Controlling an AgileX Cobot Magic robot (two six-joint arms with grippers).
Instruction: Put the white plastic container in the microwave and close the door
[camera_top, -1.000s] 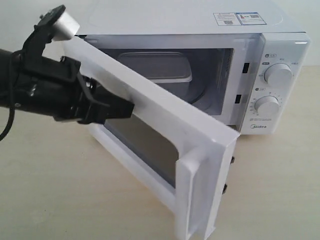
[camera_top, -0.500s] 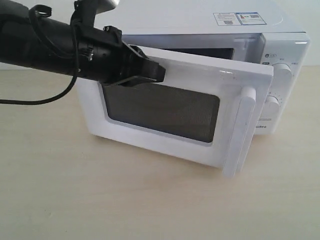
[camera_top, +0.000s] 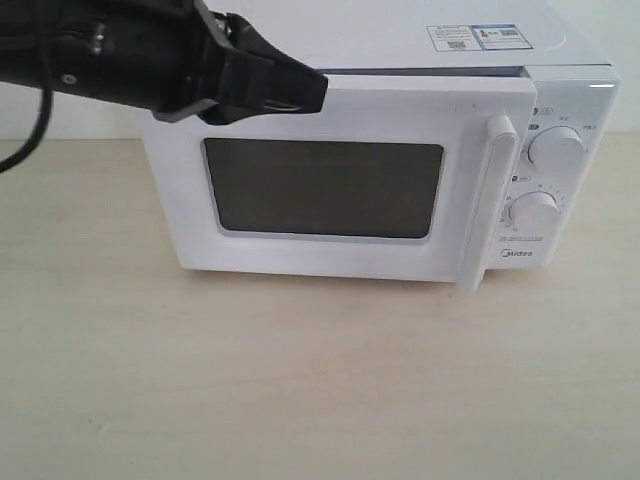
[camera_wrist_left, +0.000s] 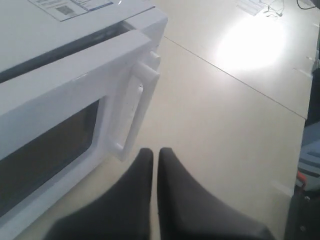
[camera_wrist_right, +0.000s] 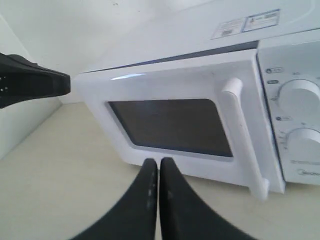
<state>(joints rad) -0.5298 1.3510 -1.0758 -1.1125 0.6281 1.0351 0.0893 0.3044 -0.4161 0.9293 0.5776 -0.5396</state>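
One white boxy microwave stands on the pale wood-grain worktop. It has two round dials, an upper dial and a lower dial, with "Midea" printed beneath. Two label stickers lie on top, their print too small to read. Its one door, with a long rounded handle, shows a thin dark gap along the top. The dark window hides the white plastic container. Two black grippers have their jaws pressed together, empty: the left gripper is by the door's upper edge and the right gripper is in front of the door.
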